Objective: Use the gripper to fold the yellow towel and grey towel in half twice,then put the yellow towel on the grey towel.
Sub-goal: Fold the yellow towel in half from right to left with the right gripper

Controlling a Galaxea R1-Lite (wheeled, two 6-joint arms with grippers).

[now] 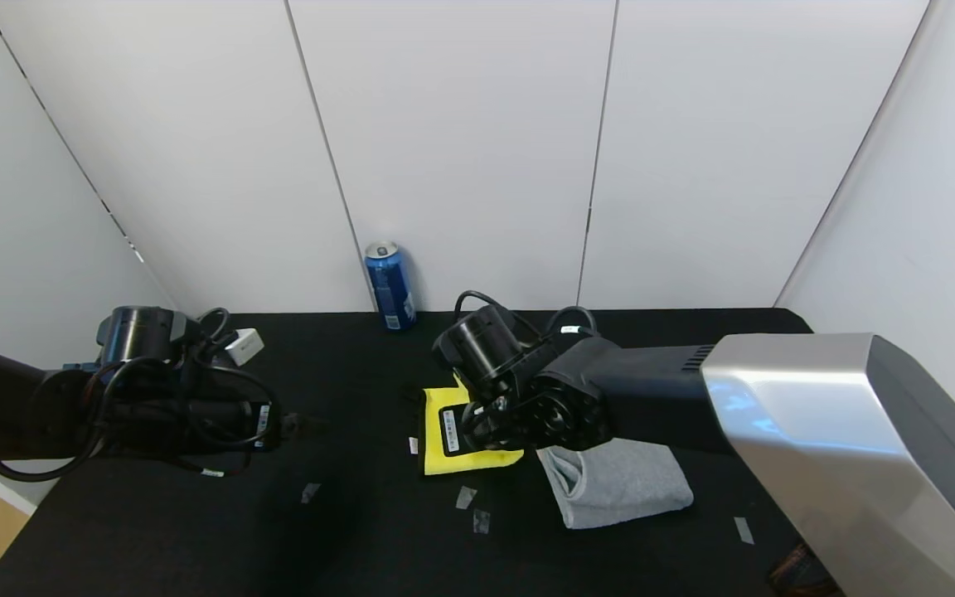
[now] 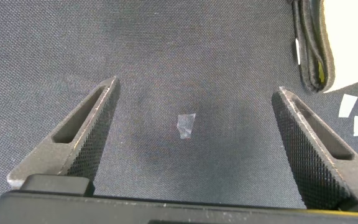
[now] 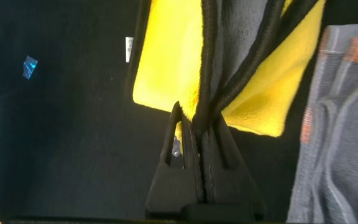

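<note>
Plenty of bare black table (image 1: 196, 531) sat under and ahead of the left gripper (image 2: 194, 118), whose wide-open jaws had only a scrap of tape (image 2: 186, 124) between them. The right gripper (image 3: 197, 124) was pinched on the yellow towel's (image 1: 436, 406) edge, with the folded grey towel (image 1: 618, 485) crowding just beside it. A blue can (image 1: 390, 286) stood well beyond both, by the wall.

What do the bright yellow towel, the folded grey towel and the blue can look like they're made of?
Bright yellow towel: likely soft microfibre, matte plush nap, black stitched edging. Folded grey towel: apparently terry cotton, looped fuzzy surface. Blue can: probably aluminium, glossy printed wall with a silvery top.
</note>
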